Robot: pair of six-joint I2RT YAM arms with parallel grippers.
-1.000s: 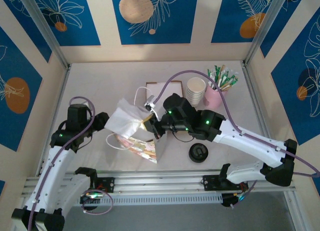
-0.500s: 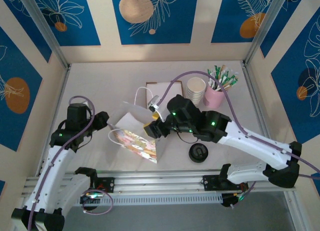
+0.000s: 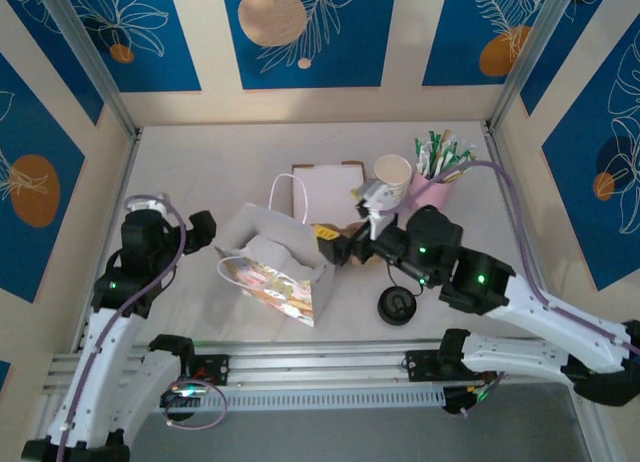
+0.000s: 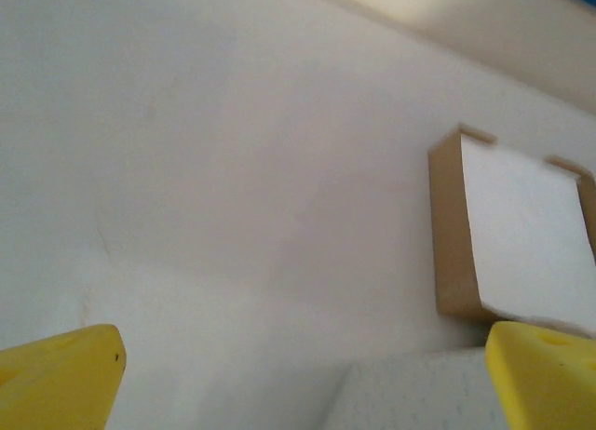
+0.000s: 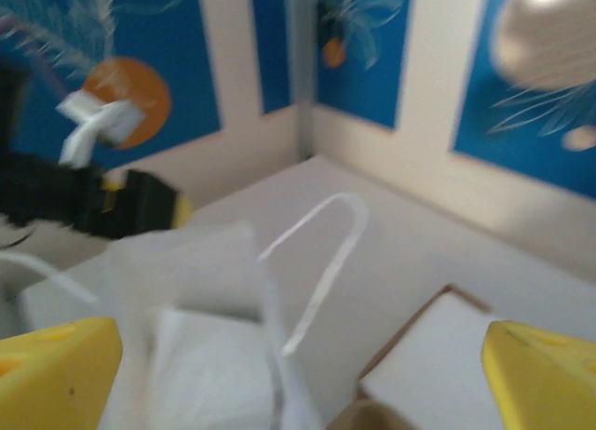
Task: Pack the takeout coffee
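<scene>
both arms drawn back off bag (image 3: pixel 275 264); left tool (image 4: pixel 303 356), right tool (image 5: pixel 298 356) jaws wide, empty.

Right wrist view blurry; white bag handle (image 5: pixel 321 281) ahead of right gripper (image 5: pixel 298 356) smeared. Tan-edged white pad (image 4: pixel 512 235) near corner hidden behind left gripper (image 4: pixel 300 365) fingertip (image 4: pixel 545 374), itself cropped by frame edge.

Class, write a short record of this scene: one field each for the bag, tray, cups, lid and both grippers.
paper bag: mid-table, between the grippers
tan cardboard tray: flat behind the bag, not packed
paper cups: stacked, beside the pink cup
black lid: lying loose, right of the bag
left gripper: open, empty
right gripper: open, empty
</scene>
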